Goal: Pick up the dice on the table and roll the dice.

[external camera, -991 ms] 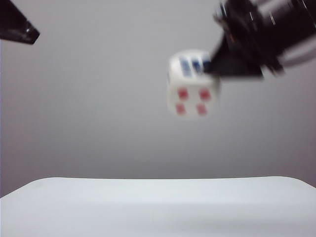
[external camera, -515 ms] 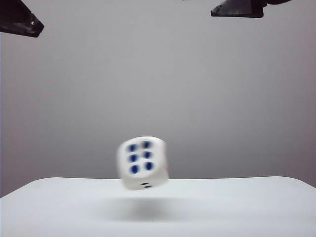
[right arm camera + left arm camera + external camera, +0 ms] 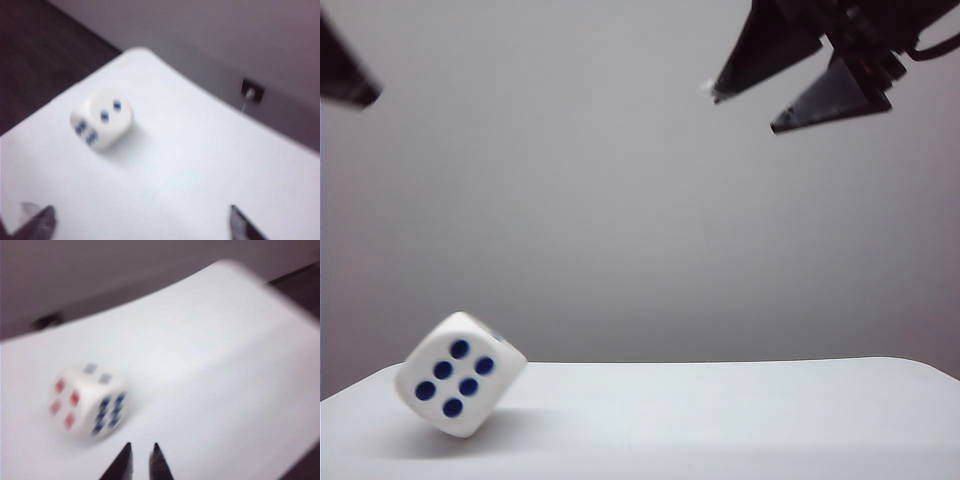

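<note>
**Die loose near counter edge; both grippers empty**

Item: dice (image 3: 459,374), white, blue and red pips; tilted on one lower edge at the left end of the counter (image 3: 740,415), six-face toward the exterior camera; blurred in both wrist views, so likely not at rest. Right gripper (image 3: 775,95): high above the counter's right half, jaws spread wide, holding nothing. Left gripper (image 3: 140,460): fingertips close together with a narrow gap, nothing between them, well above the dice. Risk: the dice may tumble off the near left edge if it has momentum.
</note>
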You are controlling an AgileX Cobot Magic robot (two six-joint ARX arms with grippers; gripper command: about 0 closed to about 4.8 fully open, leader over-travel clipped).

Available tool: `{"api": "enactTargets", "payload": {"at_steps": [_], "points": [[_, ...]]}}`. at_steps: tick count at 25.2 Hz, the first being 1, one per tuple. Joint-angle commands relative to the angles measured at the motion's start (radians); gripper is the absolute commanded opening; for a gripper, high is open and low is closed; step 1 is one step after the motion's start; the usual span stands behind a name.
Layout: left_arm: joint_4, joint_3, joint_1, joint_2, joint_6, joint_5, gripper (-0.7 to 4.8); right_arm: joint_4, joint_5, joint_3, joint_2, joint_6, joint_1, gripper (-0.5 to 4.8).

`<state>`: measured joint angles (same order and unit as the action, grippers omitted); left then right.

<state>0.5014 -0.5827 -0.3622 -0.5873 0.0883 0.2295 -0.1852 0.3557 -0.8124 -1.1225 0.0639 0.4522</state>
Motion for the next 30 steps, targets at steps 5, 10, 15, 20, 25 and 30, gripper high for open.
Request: {"api": "enactTargets", "payload": {"at_steps": [5,10,15,20,25,30], "points": [[0.187,-0.040,0.000,0.002,0.021,-0.237,0.49,-0.124,0.086,-0.002,0.004,-0.008,0.000,0.31],[0.256,-0.097,0.000,0.002,0.040,-0.341,0.48,-0.131,0.209,-0.002,0.004,-0.013,0.001,0.30],[0.313,-0.144,0.000,0.002,0.061,-0.394,0.48,-0.139,0.222,-0.002,0.004,-0.013,0.000,0.30],[0.317,-0.145,0.000,0.002,0.061,-0.393,0.48,-0.139,0.204,-0.002,0.006,-0.020,0.000,0.22],[0.302,-0.144,0.000,0.005,0.057,-0.394,0.49,-0.116,0.028,-0.002,0.083,-0.043,0.000,-0.08],[0.143,-0.139,0.000,0.058,0.060,-0.382,0.49,-0.046,-0.133,0.000,0.212,-0.041,-0.002,-0.08]]}}
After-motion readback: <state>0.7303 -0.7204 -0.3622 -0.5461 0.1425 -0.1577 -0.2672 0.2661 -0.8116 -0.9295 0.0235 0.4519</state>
